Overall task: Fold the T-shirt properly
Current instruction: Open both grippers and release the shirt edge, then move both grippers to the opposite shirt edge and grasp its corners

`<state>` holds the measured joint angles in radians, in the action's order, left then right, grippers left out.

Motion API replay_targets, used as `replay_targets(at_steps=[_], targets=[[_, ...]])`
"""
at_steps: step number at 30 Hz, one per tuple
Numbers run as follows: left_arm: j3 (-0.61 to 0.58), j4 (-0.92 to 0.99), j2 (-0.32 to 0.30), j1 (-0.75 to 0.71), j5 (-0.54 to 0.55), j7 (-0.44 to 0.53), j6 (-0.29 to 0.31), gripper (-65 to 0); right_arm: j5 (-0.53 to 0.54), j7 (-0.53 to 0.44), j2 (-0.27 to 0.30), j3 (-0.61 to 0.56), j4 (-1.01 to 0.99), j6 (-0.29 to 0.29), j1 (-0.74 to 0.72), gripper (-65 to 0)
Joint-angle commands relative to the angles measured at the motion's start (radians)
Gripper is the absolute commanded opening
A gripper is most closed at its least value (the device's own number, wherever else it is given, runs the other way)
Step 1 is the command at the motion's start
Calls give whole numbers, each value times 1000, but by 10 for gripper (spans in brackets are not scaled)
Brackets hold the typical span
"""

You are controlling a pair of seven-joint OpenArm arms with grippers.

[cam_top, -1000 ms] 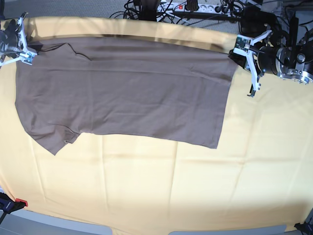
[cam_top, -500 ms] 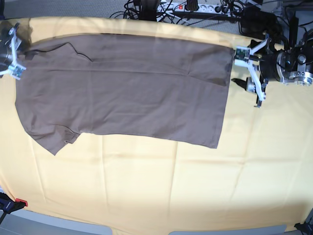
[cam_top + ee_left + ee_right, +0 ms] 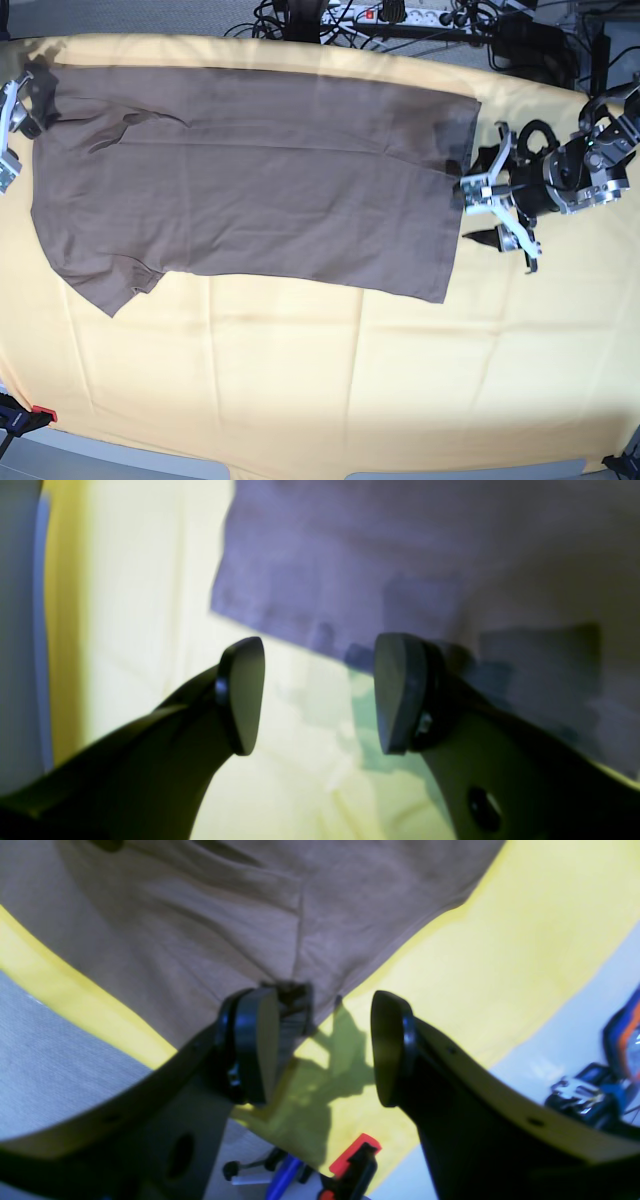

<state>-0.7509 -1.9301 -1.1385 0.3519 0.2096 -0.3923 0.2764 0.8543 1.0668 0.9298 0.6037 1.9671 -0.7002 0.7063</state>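
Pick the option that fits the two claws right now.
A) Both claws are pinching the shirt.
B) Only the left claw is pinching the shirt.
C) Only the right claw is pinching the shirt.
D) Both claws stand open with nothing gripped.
D: the wrist views show a wide gap between the fingers of the left claw and of the right claw, with no fold of the shirt pinched in either.

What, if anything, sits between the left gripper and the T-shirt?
Nothing visible does. The left gripper is open, its fingers beside the T-shirt edge, one overlapping the fabric in the wrist view. Only a shadow falls there, on shirt and yellow cloth. The fingers are above the fabric, not touching it.
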Motion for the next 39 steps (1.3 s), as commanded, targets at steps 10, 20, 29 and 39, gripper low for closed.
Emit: replay_targets(at_steps=[10, 20, 29, 39], targets=[[388, 404, 288, 23, 377, -32, 90, -299, -1, -86, 12, 13, 7, 53, -5, -328], [591, 812, 509, 32, 594, -79, 251, -298, -24, -119, 12, 13, 7, 64, -8, -328], [586, 1012, 657, 95, 579, -109, 321, -299, -19, -125, 12, 13, 7, 65, -61, -329], [574, 1014, 689, 101, 748, -260, 422, -402, -29, -231, -102, 11, -24, 76, -154, -328]])
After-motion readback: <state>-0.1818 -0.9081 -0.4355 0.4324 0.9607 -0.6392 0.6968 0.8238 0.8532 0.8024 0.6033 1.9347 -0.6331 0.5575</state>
